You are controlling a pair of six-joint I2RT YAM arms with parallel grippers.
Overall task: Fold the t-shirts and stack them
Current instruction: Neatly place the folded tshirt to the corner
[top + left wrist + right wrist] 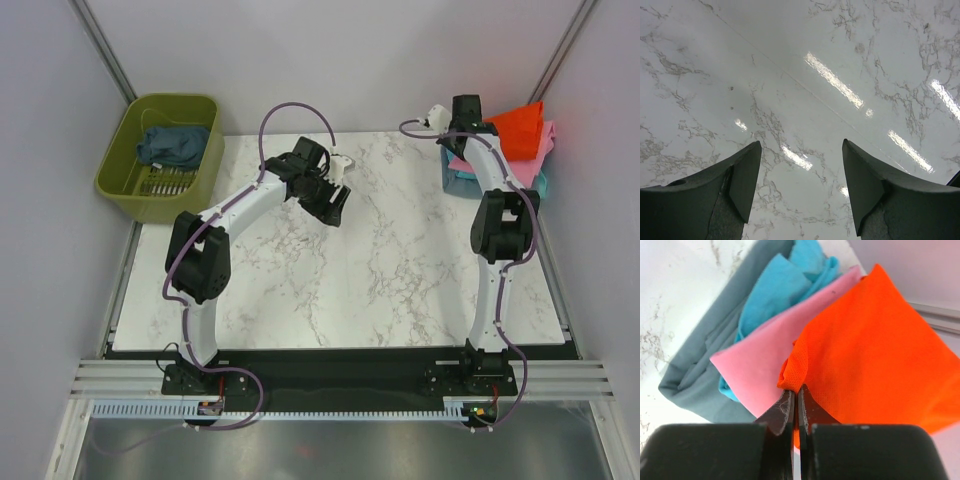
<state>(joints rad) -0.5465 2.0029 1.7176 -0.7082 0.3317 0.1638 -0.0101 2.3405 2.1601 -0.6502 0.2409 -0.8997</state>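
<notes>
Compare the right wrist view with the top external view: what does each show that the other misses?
Right wrist only: the right hand shut, pinching an edge of the orange-red shirt. Top external only: the left hand above the marble table, and the green basket holding a dark blue garment. Both: the orange-red shirt lying on the pink shirt, with the teal shirt beneath.

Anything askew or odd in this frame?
Yes: the bright orange-red cotton shirt lies rotated over the pink cotton shirt, corners fanned rather than squared, its edge bunched where the right gripper pinches it.
</notes>
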